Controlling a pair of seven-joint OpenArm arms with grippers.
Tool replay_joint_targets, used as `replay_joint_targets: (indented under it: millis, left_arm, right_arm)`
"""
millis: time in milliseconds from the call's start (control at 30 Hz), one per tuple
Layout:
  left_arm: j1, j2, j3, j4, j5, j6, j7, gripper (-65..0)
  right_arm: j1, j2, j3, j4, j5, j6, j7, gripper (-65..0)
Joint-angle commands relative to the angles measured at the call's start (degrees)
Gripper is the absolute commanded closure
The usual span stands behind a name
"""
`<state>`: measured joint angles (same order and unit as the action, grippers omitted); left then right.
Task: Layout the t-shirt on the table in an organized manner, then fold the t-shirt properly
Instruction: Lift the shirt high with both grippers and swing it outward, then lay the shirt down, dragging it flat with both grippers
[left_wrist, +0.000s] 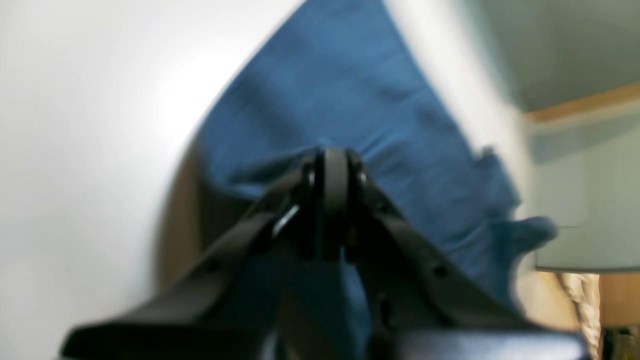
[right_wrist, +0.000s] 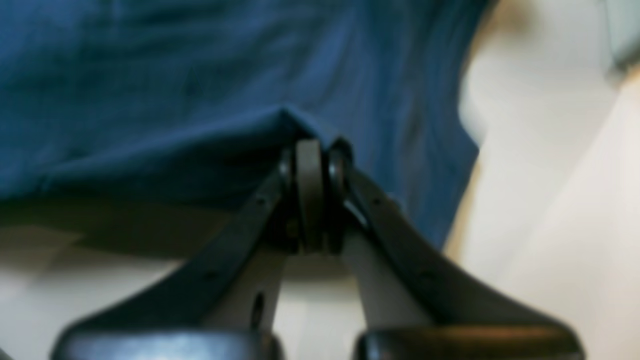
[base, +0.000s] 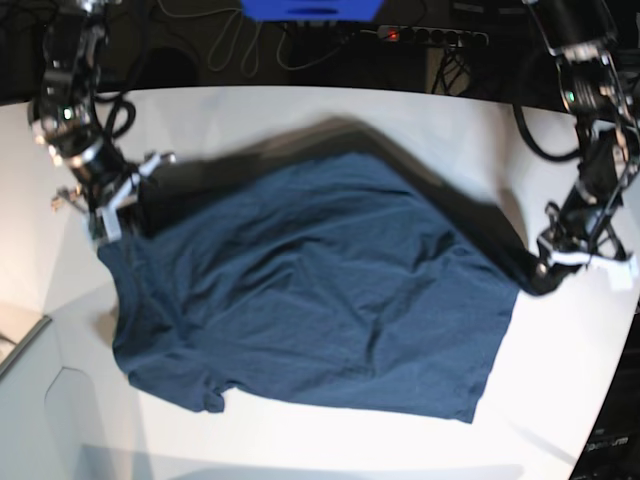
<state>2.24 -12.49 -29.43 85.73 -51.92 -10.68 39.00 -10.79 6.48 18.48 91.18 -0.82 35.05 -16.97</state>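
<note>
Both jaws clamped on t-shirt (base: 300, 290) edges — left gripper (left_wrist: 334, 165), right gripper (right_wrist: 310, 155) — cloth over table (base: 300, 110).

Left gripper (left_wrist: 334, 165): jaws pressed together, pinching a fold of the t-shirt (base: 310, 290) near the right edge of the table (base: 300, 110); arm reaches down from the far right corner. Right gripper (right_wrist: 312, 160): jaws likewise clamped on cloth (wrist views blurred), near the left edge, wrist angled inward.

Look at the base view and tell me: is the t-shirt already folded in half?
No. The t-shirt is spread as one wrinkled layer over the table, a claw holding it at each side.
</note>
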Motion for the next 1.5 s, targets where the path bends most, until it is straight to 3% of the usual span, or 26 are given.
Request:
replay_joint_targets:
  millis: [0, 300, 467, 600, 767, 900, 1033, 1200, 1367, 1467]
  left_arm:
    - [-3.52, -1.18, 0.99, -1.38, -0.43, 0.17, -1.07, 0.0]
    - [-34.81, -2.67, 10.84, -29.51, -0.43, -0.09, -1.51, 0.0]
    - [-50.11, -2.67, 19.01, -42.09, -0.43, -0.18, -9.33, 0.0]
    - [-57.58, -2.41, 24.99, -45.6, -0.61, -0.18, -14.52, 0.0]
    - [-62.33, -2.32, 27.28, -45.07, -0.96, -0.18, -15.75, 0.0]
    - [-61.36, -3.11, 26.75, -38.66, -1.13, -0.18, -12.85, 0.0]
    - [-53.19, -4.34, 19.28, -27.05, -2.19, 0.0, -6.96, 0.0]
    - [-37.19, -5.57, 10.66, -15.36, -7.38, -0.18, 1.39, 0.0]
    - [-17.84, -6.63, 4.42, -10.79, -11.77, -0.18, 2.27, 0.0]
    - [-7.47, -6.54, -0.94, -9.03, -15.9, -0.27, 2.45, 0.0]
  right_arm:
    - [3.18, 1.04, 0.2, -0.93, 0.78, 0.07, 1.37, 0.0]
    - [30.08, 6.93, -0.15, -16.41, 0.69, 0.07, 1.37, 0.0]
    - [44.94, 11.06, -0.15, -23.53, 0.51, -0.19, 1.37, 0.0]
    - [54.26, 12.02, -0.15, -26.25, -5.38, -0.19, 1.63, 0.0]
    - [56.46, 11.94, 0.11, -23.62, -7.49, -0.19, 1.46, 0.0]
    - [48.81, 11.67, 0.47, -15.7, -7.49, -0.19, 1.54, 0.0]
    - [37.47, 9.39, 0.55, -4.01, -7.4, -0.19, 1.72, 0.0]
    - [21.91, 3.85, 4.16, 9.09, -7.4, 0.16, 1.98, 0.0]
    - [7.93, -1.43, 7.06, 14.45, -7.31, 0.16, 2.16, 0.0]
    - [-1.04, -3.36, 7.76, 15.51, -4.24, 0.16, 6.73, 0.0]
